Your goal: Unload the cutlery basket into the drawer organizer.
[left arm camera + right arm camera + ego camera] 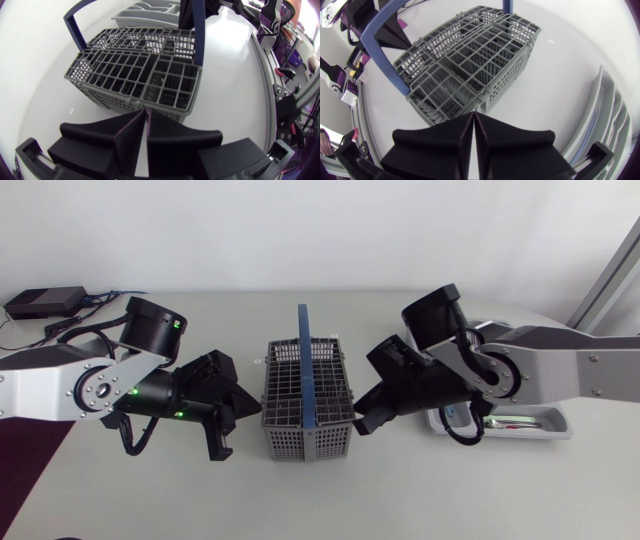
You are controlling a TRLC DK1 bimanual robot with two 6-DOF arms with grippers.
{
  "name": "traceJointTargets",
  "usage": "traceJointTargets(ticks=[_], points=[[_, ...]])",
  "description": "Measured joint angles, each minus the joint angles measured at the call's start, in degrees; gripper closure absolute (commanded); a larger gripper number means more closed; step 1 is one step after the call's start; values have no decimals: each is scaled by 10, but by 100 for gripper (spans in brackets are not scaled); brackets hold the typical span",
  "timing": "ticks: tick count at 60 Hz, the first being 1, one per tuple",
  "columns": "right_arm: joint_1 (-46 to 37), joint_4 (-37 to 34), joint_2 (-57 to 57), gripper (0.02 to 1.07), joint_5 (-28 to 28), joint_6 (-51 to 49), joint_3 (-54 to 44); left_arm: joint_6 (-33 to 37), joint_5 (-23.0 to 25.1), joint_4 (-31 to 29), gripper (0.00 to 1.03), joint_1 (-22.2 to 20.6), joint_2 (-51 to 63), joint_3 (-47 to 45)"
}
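Flanking the basket [308, 444] at the middle of the tabletop [330, 500], the left claw [246, 406] sits just beside it at 9 o'clock and the right claw [365, 415] at 3 o'clock. Each is clenched on nothing, fingers pressed flat together. Going in like this, a claw would likely only jab the grid and shove or tip the light basket, so it needs to release first. The blue handle [303, 350] arches over the middle from 12 to 6 o'clock and could snag a finger that crosses it. With both claws so near, reaching in together risks a knock between them. The organizer [560, 424] lies farther out at 3 o'clock, partly under the right arm, so a careless swing there could bump it. I see no cutlery left in the basket.
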Motion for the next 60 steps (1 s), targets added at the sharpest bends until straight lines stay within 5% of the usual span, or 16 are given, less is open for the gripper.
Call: traceJointTargets(ticks=[17,43,49,60], points=[[26,-24,-38,102,35,12,0,0,-12,-1,79,0,5,0],[-33,-86,-169,102,11,-7,-78,-47,-31,3,78,-157,58,20],[-40,-88,-171,102,-1,-10,-101,-47,-30,4,78,-118,50,24],[-42,-45,-134,102,-11,-14,-116,-41,-22,36,78,44,36,54]])
